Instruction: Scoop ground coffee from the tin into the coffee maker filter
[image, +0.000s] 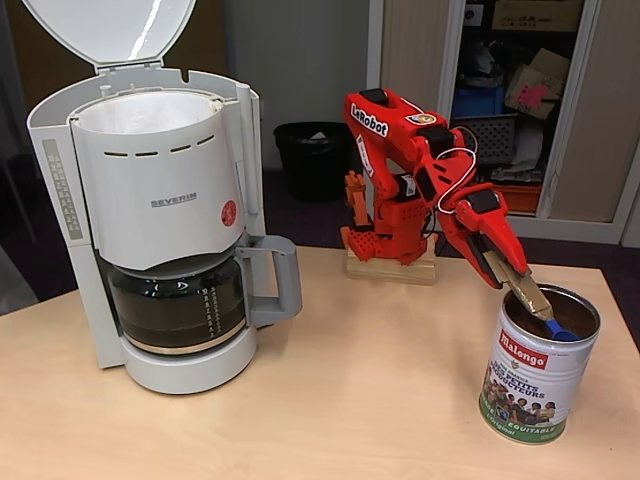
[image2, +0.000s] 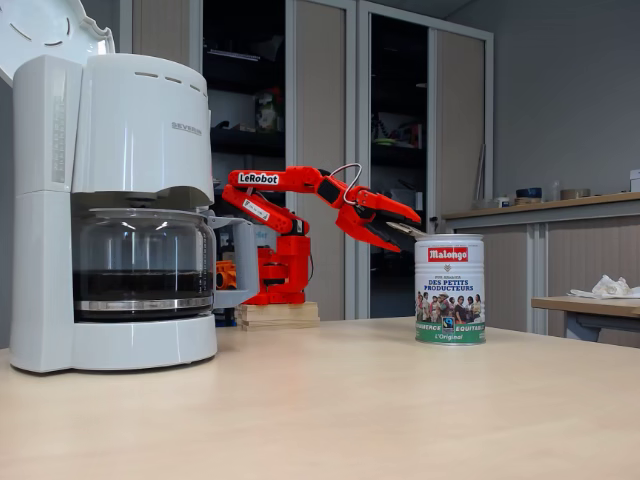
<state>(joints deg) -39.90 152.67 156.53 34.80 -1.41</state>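
Tin (image: 536, 372) rim admits scoop (image: 560, 331), not yet clamped by end effector (image: 515, 280); tabletop (image: 360, 400) around.

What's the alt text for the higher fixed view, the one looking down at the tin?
A red robot arm's open gripper straddles a blue-bowled scoop dipped into an open Malongo tin at the right of a wooden table. At left stands a white Severin coffee maker, lid up, paper filter in its basket, glass carafe below.

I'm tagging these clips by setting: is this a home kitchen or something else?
More likely an office or lab storeroom than a kitchen: open cupboards stacked with boxes, a black waste bin on the floor, and a plain wooden table holding the coffee maker and the tin.
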